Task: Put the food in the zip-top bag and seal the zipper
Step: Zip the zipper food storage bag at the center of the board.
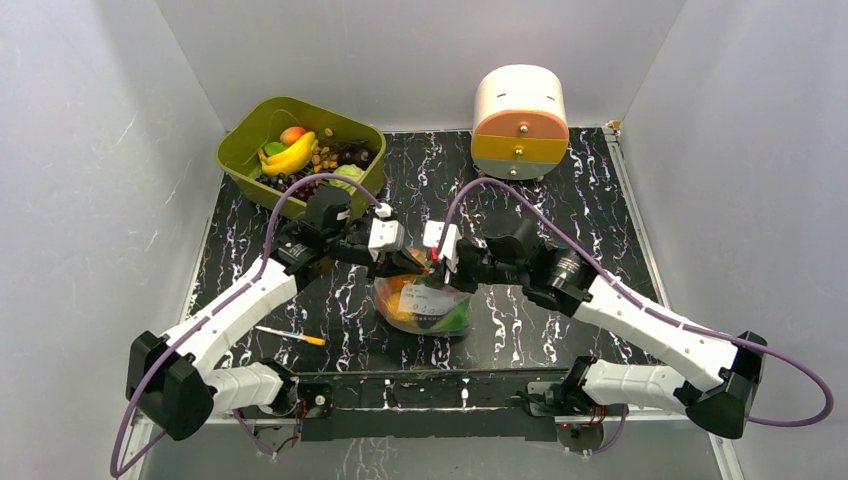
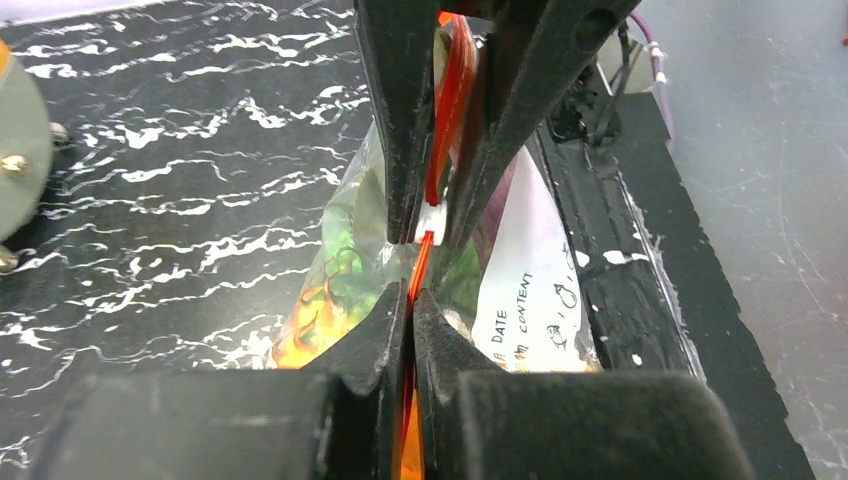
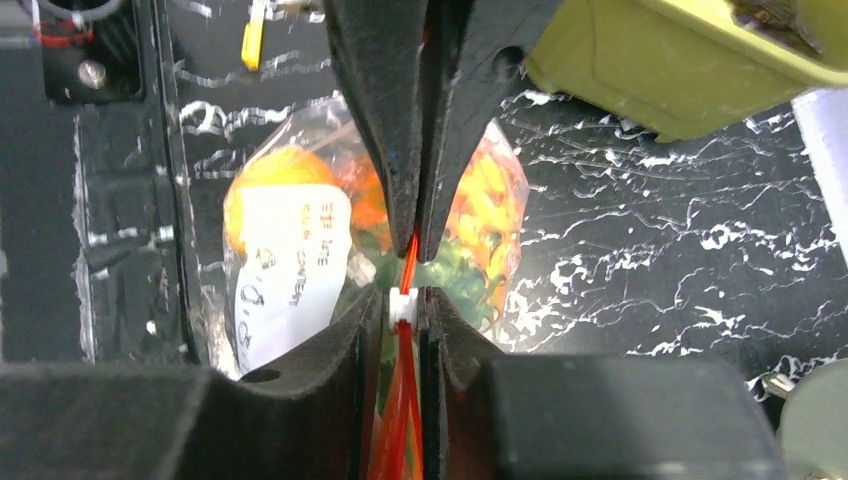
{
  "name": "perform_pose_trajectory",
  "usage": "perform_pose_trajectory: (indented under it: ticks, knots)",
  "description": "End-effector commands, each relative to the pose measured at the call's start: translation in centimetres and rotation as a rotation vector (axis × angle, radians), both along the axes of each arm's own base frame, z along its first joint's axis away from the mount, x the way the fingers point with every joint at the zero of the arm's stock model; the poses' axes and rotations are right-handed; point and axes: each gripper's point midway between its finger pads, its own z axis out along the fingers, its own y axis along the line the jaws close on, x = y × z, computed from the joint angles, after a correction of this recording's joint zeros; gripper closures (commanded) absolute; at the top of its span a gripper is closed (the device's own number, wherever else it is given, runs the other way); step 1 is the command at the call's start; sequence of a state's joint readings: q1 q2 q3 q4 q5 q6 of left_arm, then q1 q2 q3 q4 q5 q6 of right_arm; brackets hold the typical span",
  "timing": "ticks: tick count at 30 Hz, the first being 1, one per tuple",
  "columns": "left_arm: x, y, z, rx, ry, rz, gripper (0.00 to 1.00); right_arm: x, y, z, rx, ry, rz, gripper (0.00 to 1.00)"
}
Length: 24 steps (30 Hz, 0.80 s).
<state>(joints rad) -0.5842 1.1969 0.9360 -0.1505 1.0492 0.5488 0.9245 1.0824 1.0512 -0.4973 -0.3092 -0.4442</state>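
Clamping the zipper point(image 2: 420, 265), left tool point(image 2: 410, 300) and right tool point(image 3: 402, 300) sit closed.

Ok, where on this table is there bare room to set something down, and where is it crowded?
Free: the table between green bin and drawer unit; also the strip between zip-top bag and right arm. Crowded: mid-table, where left claw and right claw pinch the zipper; pen lies front left.

colours, read outward from the zip-top bag

zip-top bag point(image 1: 425, 308) clear, zipper point(image 2: 421, 262) red-orange, label point(image 3: 290, 262) white with dark handwriting. food point(image 3: 262, 178) inside orange and green. table point(image 1: 570, 200) under it black with white marble veins. behind-left of it, bin point(image 1: 238, 152) olive green, banana point(image 1: 290, 158) yellow. behind-right, drawer box point(image 1: 518, 112) cream with orange and yellow bands.
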Motion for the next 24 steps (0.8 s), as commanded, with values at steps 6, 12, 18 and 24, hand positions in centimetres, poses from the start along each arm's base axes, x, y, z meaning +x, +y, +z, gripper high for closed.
perform_pose_trajectory:
  ticks: [6, 12, 18, 24]
  knots:
    - [1.0, -0.1, 2.9, -0.091, -0.130, 0.087, 1.00, 2.0, -1.8, 9.6, 0.417, 0.299, -0.492, 0.51]
    - [0.8, 0.0, 3.0, -0.101, -0.149, 0.082, 1.00, 1.5, -5.3, 7.6, 0.400, 0.476, -0.745, 0.56]
    - [0.6, 0.2, 2.8, -0.107, -0.149, 0.082, 1.00, 1.2, -6.6, 6.3, 0.341, 0.528, -0.846, 0.61]
    - [0.5, 0.2, 2.9, -0.114, -0.163, 0.083, 1.00, 1.8, -7.5, 3.9, 0.221, 0.515, -0.924, 0.68]
